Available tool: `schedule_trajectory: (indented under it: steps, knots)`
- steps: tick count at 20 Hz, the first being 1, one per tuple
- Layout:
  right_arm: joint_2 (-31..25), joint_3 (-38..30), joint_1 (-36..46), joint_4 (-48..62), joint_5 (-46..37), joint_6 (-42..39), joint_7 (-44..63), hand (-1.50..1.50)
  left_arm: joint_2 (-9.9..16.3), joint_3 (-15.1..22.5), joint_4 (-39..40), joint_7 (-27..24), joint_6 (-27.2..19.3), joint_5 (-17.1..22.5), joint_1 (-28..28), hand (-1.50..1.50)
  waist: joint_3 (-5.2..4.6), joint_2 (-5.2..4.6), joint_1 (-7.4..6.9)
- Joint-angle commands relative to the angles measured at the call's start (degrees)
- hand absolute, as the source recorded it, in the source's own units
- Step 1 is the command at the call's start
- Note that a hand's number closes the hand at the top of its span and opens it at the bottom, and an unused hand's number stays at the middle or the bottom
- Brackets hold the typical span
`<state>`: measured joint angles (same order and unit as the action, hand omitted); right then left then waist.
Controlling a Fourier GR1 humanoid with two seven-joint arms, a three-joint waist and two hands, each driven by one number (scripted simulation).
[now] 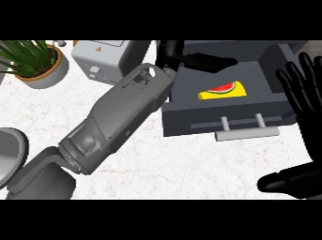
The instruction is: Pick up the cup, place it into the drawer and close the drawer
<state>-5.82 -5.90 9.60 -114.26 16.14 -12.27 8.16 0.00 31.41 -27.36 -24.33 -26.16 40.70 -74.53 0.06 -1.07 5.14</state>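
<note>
A grey forearm is stretched diagonally across the white marbled desk (191, 164) towards the open dark grey drawer (191, 119), where the black left hand (203, 61) is seen above the drawer's far rim, its fingers (222, 61) pointing right over the interior; they are not curled on anything. The cup named in the task is in plain view inside the drawer. The black right hand (314, 117) is held at the view's right edge, fingers straight and spread upward, at rest beside the drawer. Inside the drawer a yellow cup bearing a red watermelon-slice picture (224, 90) is lying; no lettering can be read on it. The step in hand is judged to be the placing stage. Next, a withdrawal of the empty left hand from the drawer is called for, followed by a push on the pale grey bar handle (246, 132). A small mark on the light grey appliance (101, 58) is illegible. A potted green plant (32, 63) is standing at upper left.
</note>
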Motion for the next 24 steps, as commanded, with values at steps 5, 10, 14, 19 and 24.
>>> schedule_trajectory:
  steps: [5, 10, 14, 19, 24]
  knots:
    - [-1.8, -1.8, -2.6, -3.0, 3.6, -2.3, 0.8, 1.50, 0.0, -5.2, -3.5, -3.3, 5.3, 4.0, 1.5, -1.50, -0.05, 0.92, -3.78]
    - [-7.9, -2.8, -5.0, -2.7, 2.4, -9.5, -0.2, 1.50, 4.8, -6.8, -12.2, -0.5, 3.8, 3.9, 7.0, -1.50, -0.07, 1.43, -5.82]
    - [-10.1, -1.5, -5.3, -5.0, -3.8, -9.7, 0.5, 1.50, 7.7, -7.2, -20.4, 2.2, 0.1, 3.9, 12.9, -1.50, -0.09, 1.74, -6.60]
    - [-10.2, 2.2, -8.4, -8.2, -8.8, -10.3, 2.1, 1.50, 16.1, -8.0, -31.6, 4.7, 2.2, 4.7, 24.7, -1.50, -0.11, 1.71, -6.87]
    - [-9.9, 1.9, -9.7, -2.5, -13.7, -10.5, -2.4, 1.50, 22.9, -9.3, -44.9, 7.0, 3.4, 5.7, 37.3, -1.50, -0.06, 1.50, -6.97]
